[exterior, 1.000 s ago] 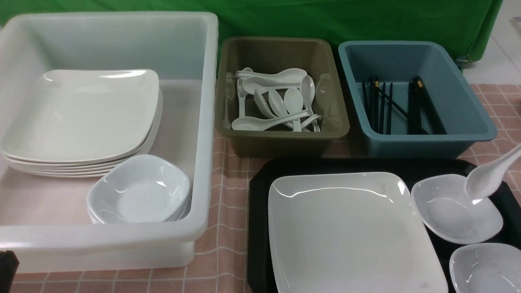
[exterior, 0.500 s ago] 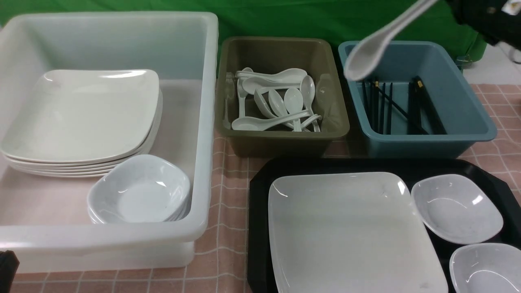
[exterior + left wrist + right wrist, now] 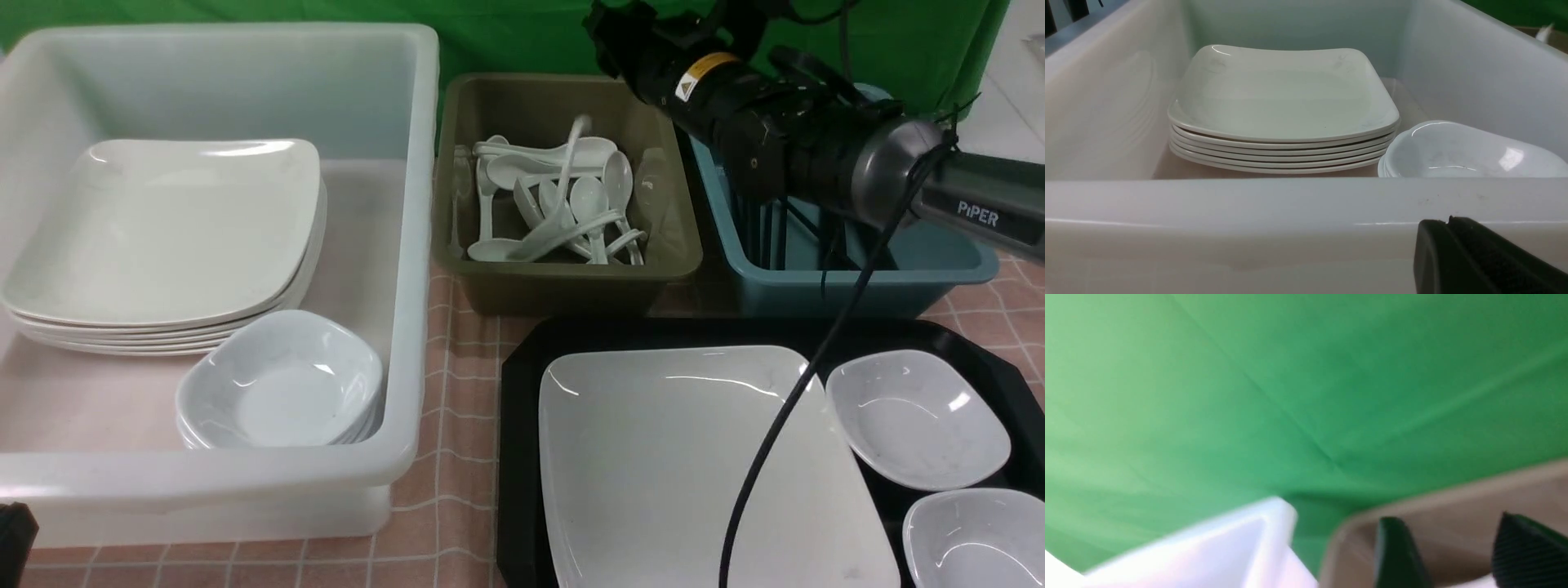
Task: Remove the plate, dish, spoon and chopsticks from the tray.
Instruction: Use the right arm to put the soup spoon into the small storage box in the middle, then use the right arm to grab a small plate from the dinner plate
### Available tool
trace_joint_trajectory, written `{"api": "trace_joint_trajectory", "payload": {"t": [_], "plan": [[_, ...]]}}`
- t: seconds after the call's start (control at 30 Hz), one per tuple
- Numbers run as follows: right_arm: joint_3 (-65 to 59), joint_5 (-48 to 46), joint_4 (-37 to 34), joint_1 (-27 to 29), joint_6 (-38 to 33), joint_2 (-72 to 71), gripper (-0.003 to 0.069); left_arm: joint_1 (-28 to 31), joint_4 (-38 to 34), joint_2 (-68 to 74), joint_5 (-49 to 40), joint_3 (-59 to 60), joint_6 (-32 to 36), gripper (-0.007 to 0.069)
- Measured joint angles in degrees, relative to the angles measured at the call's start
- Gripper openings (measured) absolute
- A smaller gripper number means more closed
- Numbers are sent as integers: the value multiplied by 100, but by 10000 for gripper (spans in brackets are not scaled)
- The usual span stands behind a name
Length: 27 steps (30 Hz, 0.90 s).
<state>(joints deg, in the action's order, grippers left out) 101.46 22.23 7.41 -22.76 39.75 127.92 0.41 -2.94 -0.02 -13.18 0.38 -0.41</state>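
Note:
The large white plate (image 3: 694, 457) lies on the black tray (image 3: 518, 425), with two small dishes (image 3: 918, 416) (image 3: 971, 535) beside it on the right. A white spoon (image 3: 571, 163) stands handle-up among the other spoons in the olive tub (image 3: 571, 286), free of any grip. My right gripper (image 3: 596, 28) (image 3: 1453, 526) hangs above that tub's far side, open and empty. Black chopsticks (image 3: 771, 237) lie in the blue tub (image 3: 849, 290), mostly hidden by my right arm. My left gripper (image 3: 1447, 222) is shut, low against the white tub's near wall.
The big white tub (image 3: 408, 269) on the left holds a stack of plates (image 3: 163, 237) and stacked small dishes (image 3: 282, 384). My right arm and its cable (image 3: 775, 441) cross above the blue tub and the tray. A green cloth hangs behind.
My right arm carried the spoon up from the tray, over the blue tub to the olive tub. Its jaws opened and the spoon dropped in among the others. The left gripper stayed still.

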Motion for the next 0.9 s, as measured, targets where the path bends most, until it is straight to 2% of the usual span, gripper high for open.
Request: {"api": "trace_joint_trajectory", "payload": {"t": [0.1,0.2,0.3,0.37,0.4,0.43,0.47,0.5,0.6,0.7,0.83,0.9], "plan": [[25,-562,0,0,-259,-257,409,0,0,0,0,0,4,4],[31,-1258,6,0,-608,-730,372,0,0,0,0,0,4,4],[38,-2413,10,0,-1269,-1456,279,0,0,0,0,0,4,4],[40,-3484,17,0,-2096,-2106,174,0,0,0,0,0,4,4],[44,-3797,19,0,-2344,-2288,143,0,0,0,0,0,4,4],[51,-4568,24,0,-2903,-2711,76,0,0,0,0,0,4,4],[57,-4568,24,0,-2903,-2711,76,0,0,0,0,0,4,4],[57,-5472,31,0,-3431,-3187,34,0,0,0,0,0,4,4],[73,-7013,42,0,-3975,-3955,30,0,0,0,0,0,4,4],[62,-8565,149,0,-4177,-4653,30,0,0,0,-7,0,4,4],[-432,-8717,246,0,-4166,-5245,30,0,0,0,-2,0,4,4],[-1249,-8717,200,0,-4067,-5721,30,0,0,0,-2,0,4,4]]}}
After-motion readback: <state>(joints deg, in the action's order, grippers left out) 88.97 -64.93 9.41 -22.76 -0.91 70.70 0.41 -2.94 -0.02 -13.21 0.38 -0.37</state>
